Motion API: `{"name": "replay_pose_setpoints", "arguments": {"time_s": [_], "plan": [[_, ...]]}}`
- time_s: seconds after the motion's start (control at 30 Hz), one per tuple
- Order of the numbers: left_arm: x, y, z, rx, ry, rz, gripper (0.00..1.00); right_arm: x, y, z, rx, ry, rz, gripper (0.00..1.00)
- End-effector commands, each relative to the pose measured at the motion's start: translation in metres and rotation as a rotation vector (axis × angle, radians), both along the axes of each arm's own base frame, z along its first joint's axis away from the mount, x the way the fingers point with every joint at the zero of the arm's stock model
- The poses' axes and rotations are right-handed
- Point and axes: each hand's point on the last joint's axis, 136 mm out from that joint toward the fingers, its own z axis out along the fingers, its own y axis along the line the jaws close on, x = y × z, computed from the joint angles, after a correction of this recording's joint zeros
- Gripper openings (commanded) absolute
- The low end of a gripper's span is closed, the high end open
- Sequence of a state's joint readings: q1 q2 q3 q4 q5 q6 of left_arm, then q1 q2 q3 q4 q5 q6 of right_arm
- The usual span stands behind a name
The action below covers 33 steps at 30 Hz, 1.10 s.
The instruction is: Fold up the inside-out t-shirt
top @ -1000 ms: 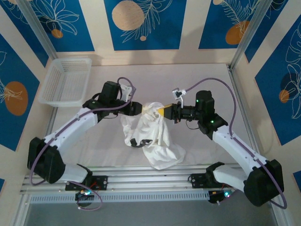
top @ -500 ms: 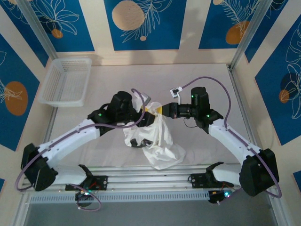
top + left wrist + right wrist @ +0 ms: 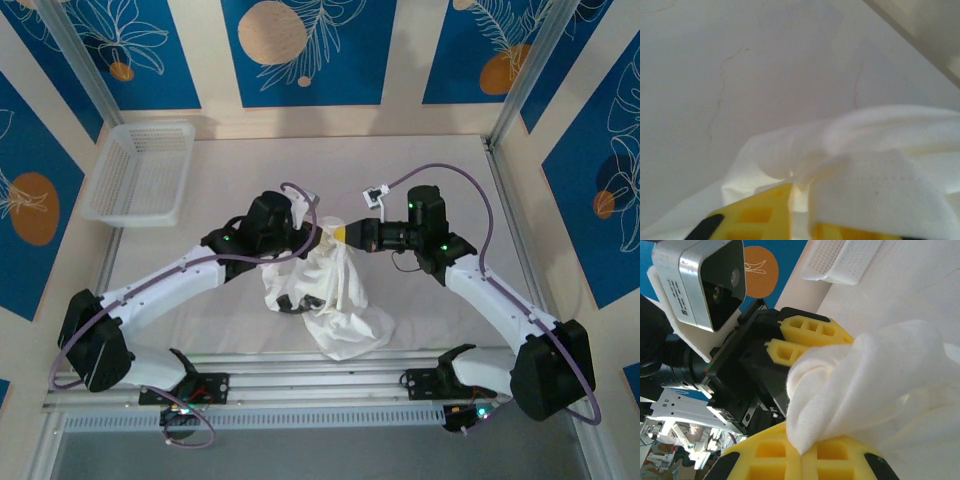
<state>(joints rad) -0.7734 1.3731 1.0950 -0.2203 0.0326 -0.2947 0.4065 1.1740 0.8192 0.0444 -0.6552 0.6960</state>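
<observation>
**Top external view.** Count: two arms, two grippers, one inside-out t-shirt (image 3: pixel 335 290), one white mesh basket (image 3: pixel 140 172). The t-shirt is bunched at the centre of the worktop (image 3: pixel 420 170). Its top end is raised between the grippers and its lower end lies on the surface toward the near edge. The left gripper (image 3: pixel 316 233) and right gripper (image 3: pixel 341 232) meet at the raised end, just beside each other. Cloth covers the left fingertips. Dark patches show among the lower folds; what they are cannot be made out. The basket sits at the far-left corner, well apart. The worktop is pale and matt. The walls are cream with blue panels bearing orange discs and white leaf outlines.

**Left wrist view.** The left gripper (image 3: pixel 800 222) is cut off by the lower edge. Two yellow fingers (image 3: pixel 760 215) stand close together, closing on a fold of t-shirt (image 3: pixel 880 170). Bare worktop (image 3: pixel 765 75) lies behind.

**Right wrist view.** The right gripper (image 3: pixel 802 460) is fully closed, pinching t-shirt (image 3: pixel 880 385) fabric. The left gripper (image 3: pixel 800 339) faces it, touching the same bunch. One basket (image 3: pixel 845 260) corner shows, cropped.
</observation>
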Motion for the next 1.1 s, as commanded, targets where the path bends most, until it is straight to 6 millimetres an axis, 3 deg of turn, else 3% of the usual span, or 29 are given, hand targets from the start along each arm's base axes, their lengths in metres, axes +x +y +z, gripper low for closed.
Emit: {"name": "replay_pose_setpoints", "arguments": {"time_s": [0.0,0.07,0.17,0.23,0.3,0.33,0.37,0.43,0.57,0.67,0.83,0.93,1.07], "plan": [[0.002,0.001,0.030,-0.074,-0.025,0.002,0.08,-0.007,-0.001,-0.003,0.000,0.010,0.005,0.00],[-0.004,-0.005,0.035,-0.098,-0.013,-0.042,0.00,-0.005,-0.003,-0.009,-0.019,0.022,-0.006,0.00],[-0.010,-0.006,0.050,-0.161,0.004,-0.071,0.00,-0.001,-0.008,-0.023,-0.071,0.037,-0.054,0.00],[-0.013,-0.004,0.070,-0.261,0.049,-0.087,0.00,0.008,-0.023,-0.052,-0.181,0.044,-0.133,0.12],[-0.018,-0.007,0.083,-0.332,0.099,-0.143,0.00,0.021,-0.053,-0.095,-0.310,0.109,-0.266,0.12],[-0.020,-0.010,0.081,-0.328,0.126,-0.168,0.00,0.022,-0.066,-0.110,-0.354,0.165,-0.304,0.15],[-0.021,-0.012,0.073,-0.297,0.158,-0.180,0.00,0.017,-0.069,-0.113,-0.357,0.187,-0.277,0.23],[-0.020,-0.012,0.052,-0.244,0.209,-0.178,0.00,0.005,-0.063,-0.099,-0.317,0.162,-0.199,0.35],[-0.024,-0.018,0.031,-0.258,0.277,-0.195,0.00,-0.004,-0.072,-0.070,-0.305,0.054,-0.298,0.41],[-0.024,-0.020,0.028,-0.263,0.301,-0.199,0.00,-0.010,-0.074,-0.042,-0.308,-0.137,-0.389,0.44],[-0.023,-0.024,0.036,-0.279,0.292,-0.213,0.00,-0.012,-0.043,0.011,-0.322,-0.570,-0.446,0.46],[-0.022,-0.027,0.039,-0.285,0.300,-0.222,0.00,-0.003,-0.020,0.019,-0.402,-0.763,-0.449,0.54],[-0.021,-0.027,0.042,-0.296,0.296,-0.215,0.00,0.005,0.005,0.008,-0.460,-0.964,-0.380,0.63]]}}
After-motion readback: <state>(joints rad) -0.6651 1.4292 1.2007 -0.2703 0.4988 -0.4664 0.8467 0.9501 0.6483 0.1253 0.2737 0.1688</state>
